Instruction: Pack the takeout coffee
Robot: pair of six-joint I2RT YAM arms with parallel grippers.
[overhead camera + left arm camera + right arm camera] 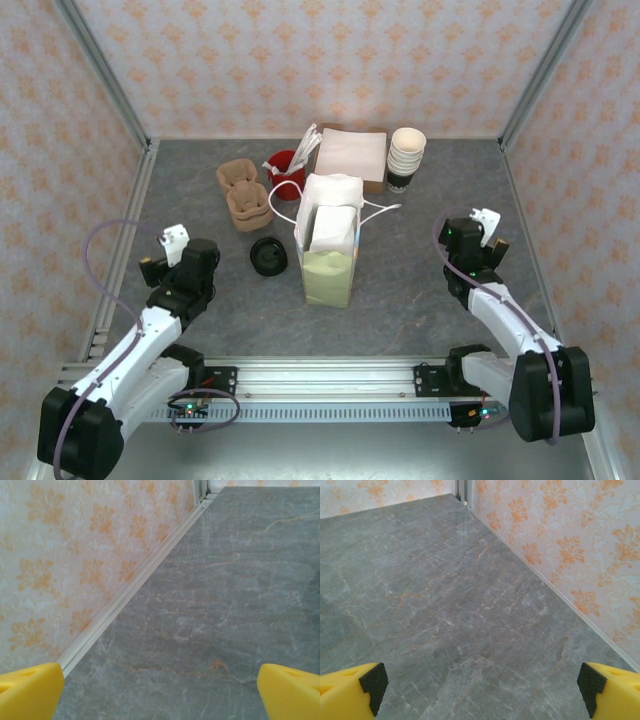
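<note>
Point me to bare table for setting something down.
Free: table between paper bag and right arm, and the front strip between bag and rail. Crowded: back row of cup stack, napkin box, pulp carriers; takeout coffee sits just left of the bag.

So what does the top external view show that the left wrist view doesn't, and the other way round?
Top external adds the white paper bag, the takeout coffee just left of it, the stacked cups and the cup carriers. Left wrist adds a close look at the left end effector, its yellow fingertips wide apart over bare surface. Both share the grey marbled table and the patterned wall.
</note>
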